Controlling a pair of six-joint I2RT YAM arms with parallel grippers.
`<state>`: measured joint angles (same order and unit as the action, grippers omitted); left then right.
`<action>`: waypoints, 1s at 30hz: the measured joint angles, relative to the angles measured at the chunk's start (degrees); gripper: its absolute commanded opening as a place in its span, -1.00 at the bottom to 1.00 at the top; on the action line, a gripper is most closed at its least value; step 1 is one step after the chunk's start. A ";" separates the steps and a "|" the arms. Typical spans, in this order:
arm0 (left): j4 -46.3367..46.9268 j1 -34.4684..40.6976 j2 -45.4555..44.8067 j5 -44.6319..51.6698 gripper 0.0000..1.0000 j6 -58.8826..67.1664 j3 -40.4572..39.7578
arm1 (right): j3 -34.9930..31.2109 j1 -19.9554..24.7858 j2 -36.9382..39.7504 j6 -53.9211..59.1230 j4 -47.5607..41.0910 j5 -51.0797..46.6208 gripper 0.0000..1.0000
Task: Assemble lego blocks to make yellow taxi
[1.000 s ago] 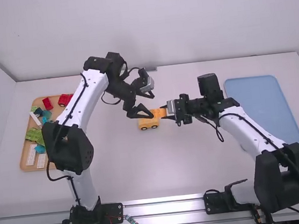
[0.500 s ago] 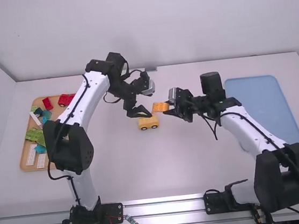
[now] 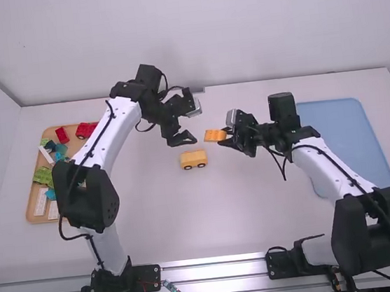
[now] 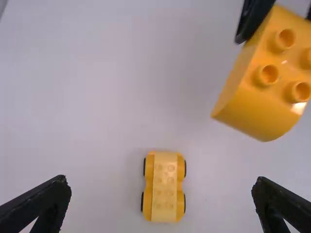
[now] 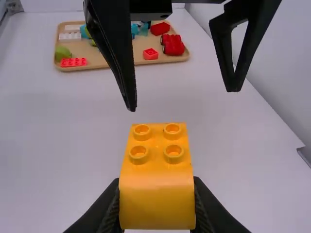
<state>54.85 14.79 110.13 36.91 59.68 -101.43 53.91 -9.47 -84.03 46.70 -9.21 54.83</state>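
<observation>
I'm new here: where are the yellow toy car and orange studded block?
Yellow plastic toy car (image 4: 164, 187): left wrist view, studded top.
Orange studded plastic block (image 5: 156, 201): right wrist view, smooth side.

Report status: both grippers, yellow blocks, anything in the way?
Left gripper open, empty. Right gripper shut on yellow block. Toy car base on table, top uncovered.

Both the left gripper and right gripper have black, tapering fingers; behind them come silvery housings, angular black wrists, smooth white links, bulky black joints and looping black cables.
</observation>
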 measured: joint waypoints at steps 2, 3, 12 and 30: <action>-8.72 0.00 -3.56 -3.23 0.99 -4.66 6.05 | 0.00 0.00 0.00 0.00 -0.04 -0.15 -0.68; -14.05 0.02 -6.16 -5.97 0.98 -7.74 10.36 | 0.00 0.00 0.00 -0.02 -0.07 -0.22 -0.67; -36.20 0.00 -26.60 -3.89 0.98 -11.96 38.14 | 0.00 -0.63 0.00 0.15 -1.57 0.37 -0.68; -32.72 -2.14 -30.27 18.67 0.98 -3.78 43.58 | 0.00 -3.76 0.00 10.58 -8.96 6.27 -0.68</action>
<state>22.13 12.64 79.85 55.57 55.90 -57.84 53.91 -13.23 -84.03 57.28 -18.17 61.10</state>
